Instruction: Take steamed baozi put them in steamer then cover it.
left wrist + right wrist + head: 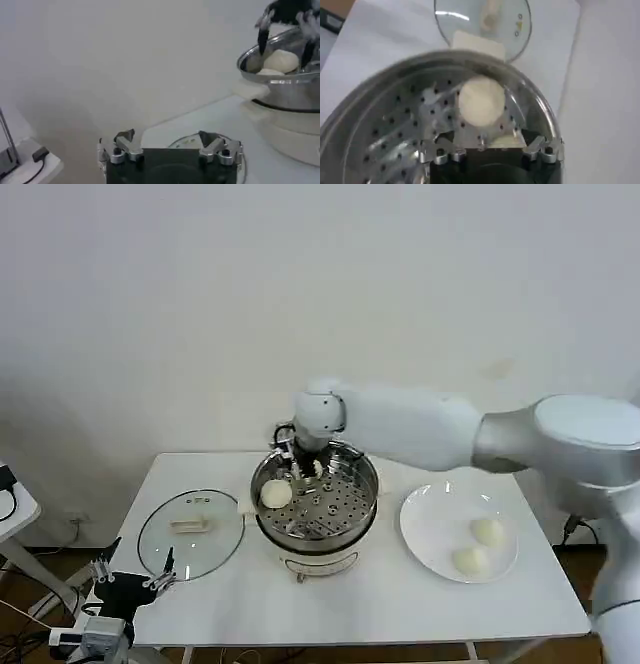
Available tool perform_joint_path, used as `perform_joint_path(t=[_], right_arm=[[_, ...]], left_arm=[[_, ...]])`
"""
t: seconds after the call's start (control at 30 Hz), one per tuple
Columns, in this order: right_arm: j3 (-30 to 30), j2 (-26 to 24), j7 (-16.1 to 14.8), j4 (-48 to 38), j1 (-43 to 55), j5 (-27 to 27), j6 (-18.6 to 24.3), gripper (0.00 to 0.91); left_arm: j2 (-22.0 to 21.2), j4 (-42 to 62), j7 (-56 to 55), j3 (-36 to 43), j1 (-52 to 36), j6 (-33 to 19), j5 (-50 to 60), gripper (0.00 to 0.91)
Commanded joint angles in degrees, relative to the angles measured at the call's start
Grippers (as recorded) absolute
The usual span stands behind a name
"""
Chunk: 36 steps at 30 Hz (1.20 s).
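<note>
While right gripper (305, 467) blurs, baozi (481, 101) half-hidden

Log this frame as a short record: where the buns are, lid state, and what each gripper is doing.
buns in steamer: two baozi on the perforated floor of the steamer
buns on plate: two on the white plate
cover: glass lid lying on the table, left of the steamer; not on yet
right gripper: over the steamer, open, holding nothing
left gripper: open, low at the table's front-left edge, near the lid
</note>
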Motion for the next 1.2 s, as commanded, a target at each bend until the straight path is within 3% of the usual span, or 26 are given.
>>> perform_joint_path(t=[0.03, 0.23, 0.47, 0.6, 1.0, 1.2], right_arm=[[1.27, -27.39, -5.06, 16.35, 7.47, -5.68, 5.34, 0.907], [2.48, -41.24, -10.51, 18.76, 4.90, -13.40, 11.79, 0.907], [6.72, -48.15, -13.14, 19.64, -4.82, -23.27, 17.15, 0.907], [8.65, -49.41, -12.64, 19.55, -10.43, -26.30, 17.96, 0.907], [23.37, -47.72, -11.57, 16.08, -31.96, -30.51, 19.65, 0.907], [25.45, -45.98, -12.17, 13.44, -36.29, -31.49, 19.57, 0.907]], left_arm=[[0.44, 0.58, 0.01, -0.05, 0.00, 0.05, -0.09, 0.907], [1.15, 0.63, 0.03, 0.07, 0.73, 0.03, 0.01, 0.907], [0.78, 0.21, 0.02, 0.79, 1.38, 0.05, 0.49, 0.907], [0.43, 0.21, -0.03, 0.86, 1.87, -0.06, 0.86, 0.907], [-0.29, -0.26, 0.14, 0.61, 2.98, -0.08, 1.85, 0.907], [-0.21, -0.17, 0.25, 0.17, 3.46, 0.02, 2.05, 0.907]])
